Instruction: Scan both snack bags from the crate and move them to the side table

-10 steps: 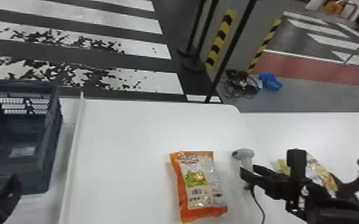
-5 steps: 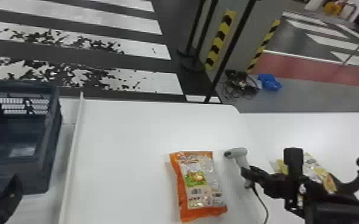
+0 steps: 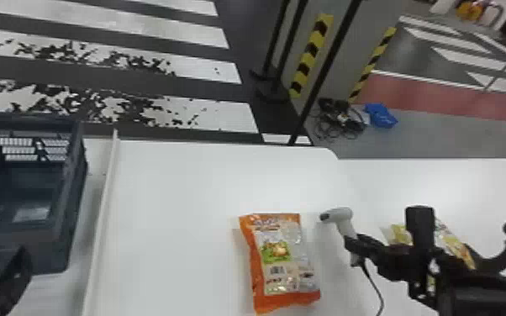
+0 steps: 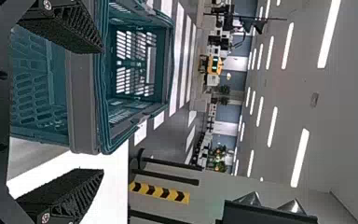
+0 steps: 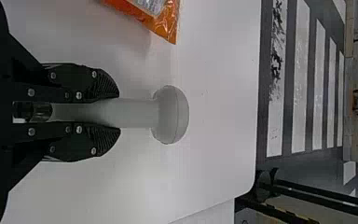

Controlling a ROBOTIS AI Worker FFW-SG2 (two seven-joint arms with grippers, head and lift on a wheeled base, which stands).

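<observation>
The orange snack bag (image 3: 279, 260) is lying lengthwise away from the robot on the white table (image 3: 180, 189), the right gripper (image 3: 351, 245) is clasping the scanner (image 3: 342, 217) right of it, the left gripper (image 3: 12, 275) is gaping empty left of it, and striped floor (image 3: 201, 69) is stretching beyond.

Across the far floor I see white crosswalk stripes (image 3: 138, 24); to their right, black poles (image 3: 324, 71) near yellow-and-black tape (image 3: 313, 50); tangled cables (image 3: 340, 119) lie beside something blue (image 3: 381, 115); farther right, a red floor band (image 3: 437, 96); overhead, I get ceiling lights (image 4: 300, 158).
</observation>
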